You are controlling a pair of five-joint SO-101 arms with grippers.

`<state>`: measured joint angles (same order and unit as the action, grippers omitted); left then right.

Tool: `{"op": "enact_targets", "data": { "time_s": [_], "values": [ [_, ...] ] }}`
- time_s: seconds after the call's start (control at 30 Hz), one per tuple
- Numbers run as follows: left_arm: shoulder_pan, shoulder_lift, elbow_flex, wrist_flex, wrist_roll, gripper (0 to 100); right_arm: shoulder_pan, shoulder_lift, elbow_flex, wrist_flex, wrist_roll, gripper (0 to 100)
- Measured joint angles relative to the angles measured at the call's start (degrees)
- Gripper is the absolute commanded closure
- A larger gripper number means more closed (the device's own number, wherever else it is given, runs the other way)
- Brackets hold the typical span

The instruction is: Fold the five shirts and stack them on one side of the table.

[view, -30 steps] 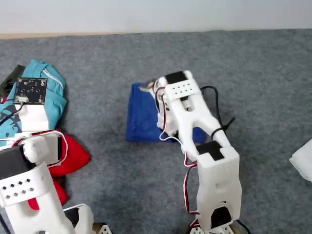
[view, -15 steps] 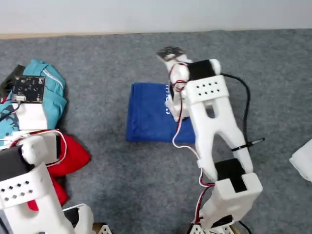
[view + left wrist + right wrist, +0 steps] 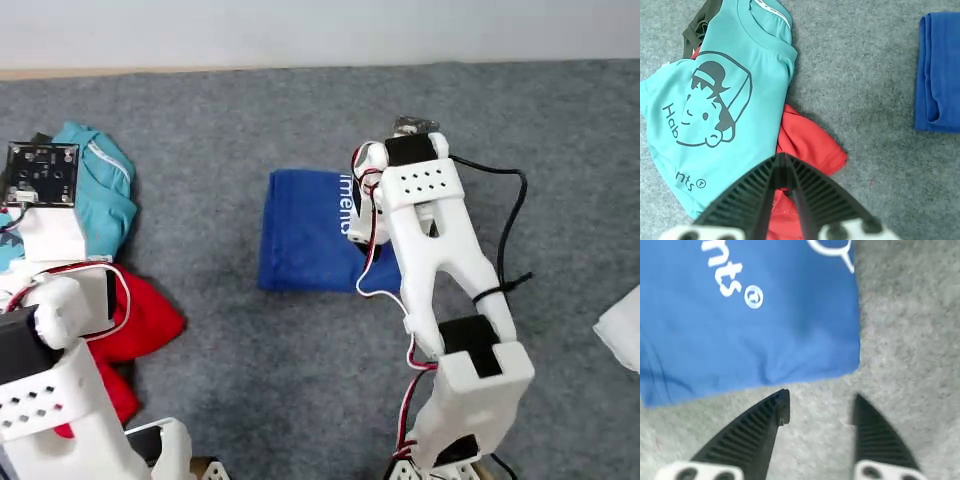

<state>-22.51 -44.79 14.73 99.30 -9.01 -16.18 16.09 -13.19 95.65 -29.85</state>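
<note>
"Shirts first: where's the blue shirt point(image 3: 300, 235)?"

"Folded, lying flat in the middle of the table point(image 3: 200, 110). The right gripper point(image 3: 820, 400) hangs over bare table just beside its edge, jaws spread wide, holding nothing."

"And the step in hand?"

"I'd judge it's about to grasp that one. Come down low, slide one finger under every layer at the edge, close firmly, and lift level so the fold holds."

"The left gripper point(image 3: 782, 160)?"

"Pinched narrow and empty, above the teal shirt point(image 3: 715, 110). That one lies over the red shirt point(image 3: 810, 145), with a dark shirt point(image 3: 700, 25) peeking out behind."

"Count?"

"Two grippers. One blue, one teal, one red, one dark, plus one white piece point(image 3: 622, 325) at the table's edge, probably the fifth shirt."
</note>
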Motion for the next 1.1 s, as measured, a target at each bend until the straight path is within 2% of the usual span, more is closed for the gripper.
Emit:
{"op": "enact_targets", "data": {
  "time_s": [0.2,0.53,0.67,1.0,1.1],
  "values": [
    [0.0,0.0,0.0,0.0,0.0,100,-0.3,2.3,0.0,-9.9,-3.7,65.0],
    [0.0,0.0,0.0,0.0,-1.5,100,-0.1,9.1,0.0,-19.3,-4.0,65.0],
    [0.0,0.0,0.0,0.0,-4.0,100,1.1,12.0,0.0,-20.7,-4.0,65.0],
    [0.0,0.0,0.0,0.0,-4.5,100,1.2,19.5,-1.1,-22.9,-4.0,65.3],
    [0.0,0.0,0.0,0.0,-4.5,100,1.1,21.5,-4.0,-21.4,-4.0,69.9]
  ]
}}
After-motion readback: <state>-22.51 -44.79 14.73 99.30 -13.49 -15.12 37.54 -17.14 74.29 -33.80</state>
